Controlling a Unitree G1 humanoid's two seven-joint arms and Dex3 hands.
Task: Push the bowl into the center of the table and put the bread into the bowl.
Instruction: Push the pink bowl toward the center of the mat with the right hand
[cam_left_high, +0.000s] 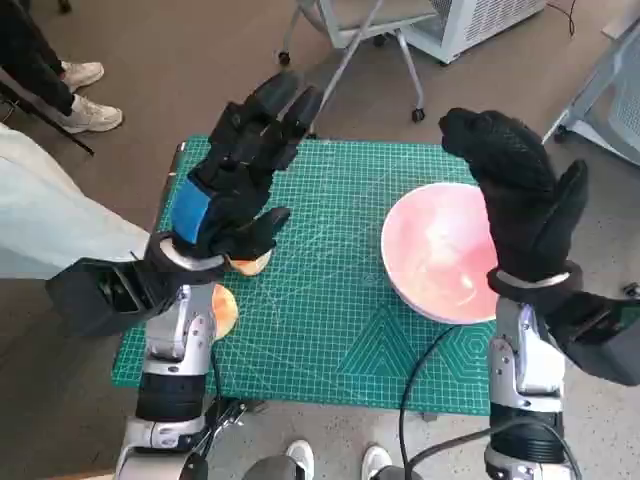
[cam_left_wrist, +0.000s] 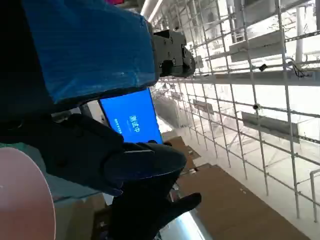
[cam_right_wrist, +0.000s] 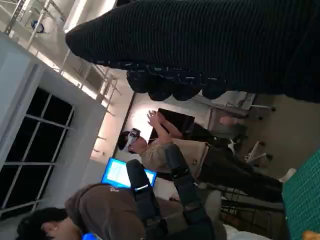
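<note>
The pink bowl (cam_left_high: 440, 250) sits on the right part of the green mat (cam_left_high: 330, 300); its rim also shows in the left wrist view (cam_left_wrist: 22, 200). Tan bread shows as two patches, one under the left palm (cam_left_high: 251, 264) and one by the left wrist (cam_left_high: 226, 309), on the mat's left side; the arm hides the rest. My left hand (cam_left_high: 238, 180) is raised above the bread, fingers spread, holding nothing. My right hand (cam_left_high: 520, 200) is lifted over the bowl's right rim, palm upright and empty, and covers part of that rim.
A person's pale trouser leg reaches in at the left, close to my left forearm. Feet and shoes (cam_left_high: 85, 95) are on the floor at the far left. Chair legs (cam_left_high: 350, 40) stand beyond the table. In the right wrist view one person sits and another stands nearby.
</note>
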